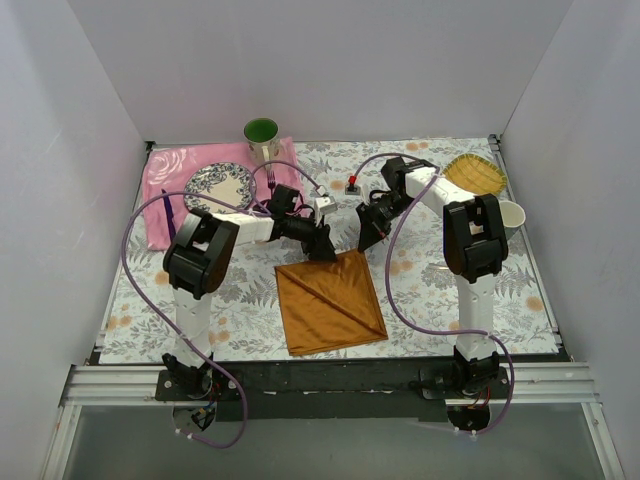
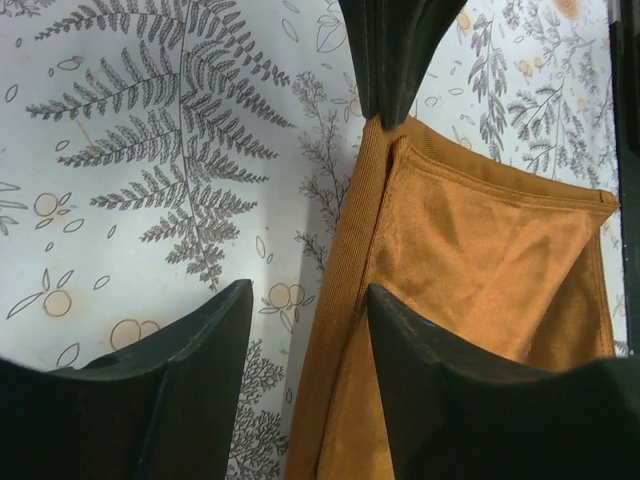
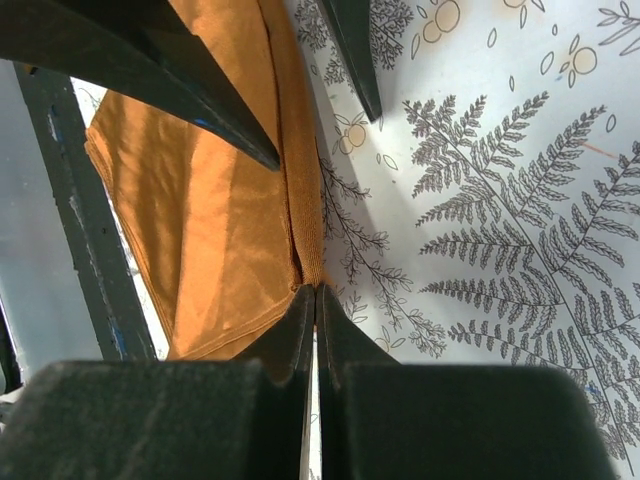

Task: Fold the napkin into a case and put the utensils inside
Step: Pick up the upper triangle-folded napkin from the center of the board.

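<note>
The napkin (image 1: 330,303) is plain shiny rust-orange, the tablecloth (image 1: 250,300) white with grey ferns and orange fruits, the far-left cloth (image 1: 165,170) pink with faint flowers, its plate (image 1: 225,185) white with grey ornament, the far cup (image 1: 261,131) green inside, the far-right dish (image 1: 475,175) yellow.

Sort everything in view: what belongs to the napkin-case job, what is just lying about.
Job: napkin; right claw pinching its corner; left claw open over its edge.
Lying about: green cup; pink cloth; patterned plate; yellow dish; white cup.

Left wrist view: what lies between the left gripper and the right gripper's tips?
The napkin's hemmed edge, from the open left gripper to the right gripper pinching its corner; left wrist view.
</note>
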Motion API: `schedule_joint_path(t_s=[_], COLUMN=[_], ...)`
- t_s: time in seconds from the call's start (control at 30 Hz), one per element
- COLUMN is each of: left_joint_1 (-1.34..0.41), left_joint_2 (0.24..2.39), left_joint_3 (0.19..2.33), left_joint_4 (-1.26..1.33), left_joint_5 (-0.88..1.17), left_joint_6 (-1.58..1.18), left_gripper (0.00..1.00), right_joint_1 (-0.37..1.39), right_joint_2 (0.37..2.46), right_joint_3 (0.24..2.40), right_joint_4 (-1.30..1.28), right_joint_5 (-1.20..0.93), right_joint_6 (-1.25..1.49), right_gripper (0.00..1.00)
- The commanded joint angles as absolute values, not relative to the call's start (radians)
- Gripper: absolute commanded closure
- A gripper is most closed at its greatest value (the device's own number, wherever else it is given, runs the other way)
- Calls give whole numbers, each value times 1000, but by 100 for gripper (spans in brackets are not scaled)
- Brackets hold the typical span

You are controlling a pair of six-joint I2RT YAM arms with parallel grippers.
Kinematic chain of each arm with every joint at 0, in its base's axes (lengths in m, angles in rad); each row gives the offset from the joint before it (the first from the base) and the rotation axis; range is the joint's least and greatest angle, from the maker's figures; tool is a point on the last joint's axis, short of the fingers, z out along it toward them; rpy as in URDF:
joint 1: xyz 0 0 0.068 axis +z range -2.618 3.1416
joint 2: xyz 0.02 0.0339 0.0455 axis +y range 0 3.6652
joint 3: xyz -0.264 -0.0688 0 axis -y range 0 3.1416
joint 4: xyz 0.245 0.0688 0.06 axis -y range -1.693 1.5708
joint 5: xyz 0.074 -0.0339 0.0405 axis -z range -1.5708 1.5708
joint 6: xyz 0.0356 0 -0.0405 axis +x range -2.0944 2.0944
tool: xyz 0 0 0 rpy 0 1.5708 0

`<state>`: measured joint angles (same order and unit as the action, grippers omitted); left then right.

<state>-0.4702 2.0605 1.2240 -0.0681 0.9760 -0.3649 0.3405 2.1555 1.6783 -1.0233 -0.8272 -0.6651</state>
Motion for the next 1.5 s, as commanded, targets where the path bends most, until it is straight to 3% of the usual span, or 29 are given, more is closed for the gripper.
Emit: schedule_joint_path(t_s=[0.0,0.27,0.43,0.47,0.5,0.57,0.7,0.8,0.97,1.3,1.47], left_joint_1=[-480,-500,-500,-500,-499,-500,-500,-500,-500,-500,-500], left_joint_2=[2072,2080,2074,2072,2069,2060,2045,2039,2033,1974,1967], left_joint_3=[1259,1250,1230,1226,1223,1212,1198,1193,1192,1151,1143], left_joint_4=[-51,-6,44,44,44,40,32,26,21,52,75], left_joint_5=[1037,1065,1084,1085,1086,1082,1072,1068,1071,1080,1078], left_joint_6=[-367,-399,-414,-413,-413,-393,-362,-347,-334,-322,-330], left_gripper=[54,62,81,84,87,90,94,94,94,95,95], right_joint_1=[339,339,339,339,336,333,318,316,322,327,331], right_joint_2=[2100,2112,2102,2102,2097,2098,2102,2115,2132,2186,2189], right_joint_3=[1674,1677,1664,1661,1652,1646,1638,1651,1641,1620,1600], right_joint_4=[-1042,-1042,-1026,-1023,-1020,-1011,-986,-977,-934,-910,-910], right_joint_5=[-874,-894,-891,-891,-891,-896,-910,-916,-905,-922,-965], right_joint_6=[-664,-658,-657,-657,-657,-657,-649,-649,-627,-638,-640], right_gripper=[99,99,94,87,67,57,12,1,2,20,23])
